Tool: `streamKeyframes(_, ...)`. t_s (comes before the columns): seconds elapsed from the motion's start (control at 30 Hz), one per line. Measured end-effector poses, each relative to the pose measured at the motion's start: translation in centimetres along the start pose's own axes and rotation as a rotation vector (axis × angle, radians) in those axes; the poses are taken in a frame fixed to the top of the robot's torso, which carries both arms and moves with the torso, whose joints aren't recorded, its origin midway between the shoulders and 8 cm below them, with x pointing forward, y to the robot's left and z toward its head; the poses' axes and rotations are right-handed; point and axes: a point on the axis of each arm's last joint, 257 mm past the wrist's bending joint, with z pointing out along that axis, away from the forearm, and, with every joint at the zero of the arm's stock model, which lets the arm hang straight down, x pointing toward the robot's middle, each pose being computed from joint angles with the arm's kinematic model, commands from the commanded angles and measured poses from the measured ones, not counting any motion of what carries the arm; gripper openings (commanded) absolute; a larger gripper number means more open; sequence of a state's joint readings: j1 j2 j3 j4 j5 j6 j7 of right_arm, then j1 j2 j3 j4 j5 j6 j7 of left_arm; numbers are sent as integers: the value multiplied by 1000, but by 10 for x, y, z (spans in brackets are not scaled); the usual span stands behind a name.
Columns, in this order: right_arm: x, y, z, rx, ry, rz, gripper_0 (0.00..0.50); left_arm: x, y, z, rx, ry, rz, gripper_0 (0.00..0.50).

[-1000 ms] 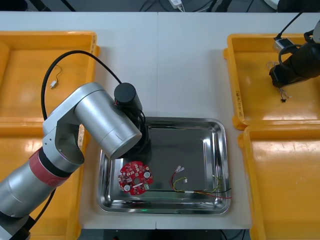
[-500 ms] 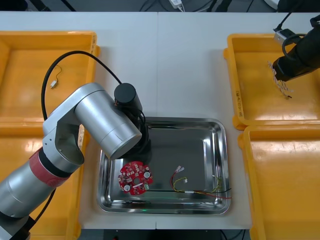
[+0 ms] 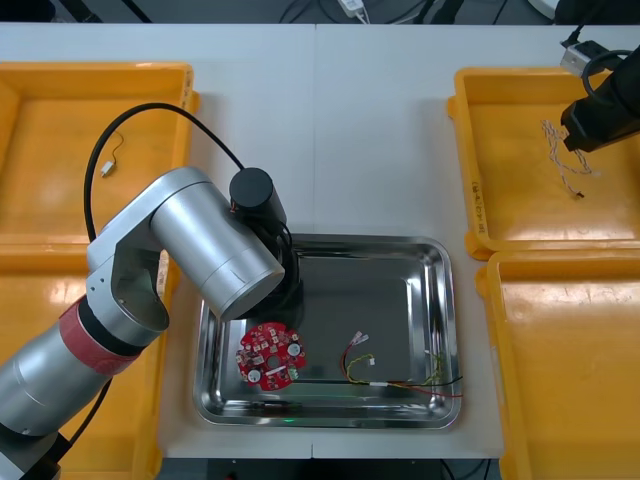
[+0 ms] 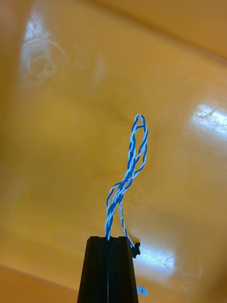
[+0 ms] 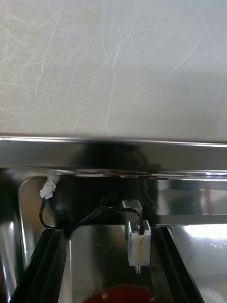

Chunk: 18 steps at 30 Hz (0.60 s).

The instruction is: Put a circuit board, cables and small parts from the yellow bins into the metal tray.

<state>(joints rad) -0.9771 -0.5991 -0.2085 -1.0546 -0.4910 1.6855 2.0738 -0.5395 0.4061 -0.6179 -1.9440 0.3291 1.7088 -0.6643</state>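
Your right gripper (image 4: 108, 239) is over the far right bin (image 3: 520, 205), with its fingers pinched shut on a twisted blue and white cable (image 4: 127, 176). The cable rises from between them in a long loop, with a small dark plug just beside the fingers. In the front view it dangles over the bin's floor (you cannot tell whether its loose end touches).

Your left gripper (image 5: 106, 233) is down inside the metal tray (image 3: 446, 300), at the tray's far left side, with its fingers spread wide. Between them, on the shiny floor, lies a small metal part (image 5: 138, 244). A thin black cable (image 5: 90, 218) runs from it to a white plug (image 5: 48, 190), and neither finger grips the part.

The tray also holds a round red circuit board (image 3: 270, 355) at its near left, and a red and yellow cable (image 3: 395, 380) along its near right side

The far left bin (image 3: 50, 150) holds one short wire (image 3: 108, 165)
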Motion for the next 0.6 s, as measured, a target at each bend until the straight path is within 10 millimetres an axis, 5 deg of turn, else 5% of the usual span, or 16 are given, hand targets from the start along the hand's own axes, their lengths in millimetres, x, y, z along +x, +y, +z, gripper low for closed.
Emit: streamKeyframes(0.6,-2,-2,-3,0,-12,7,0,5,-4,-8,12,11,-24,500)
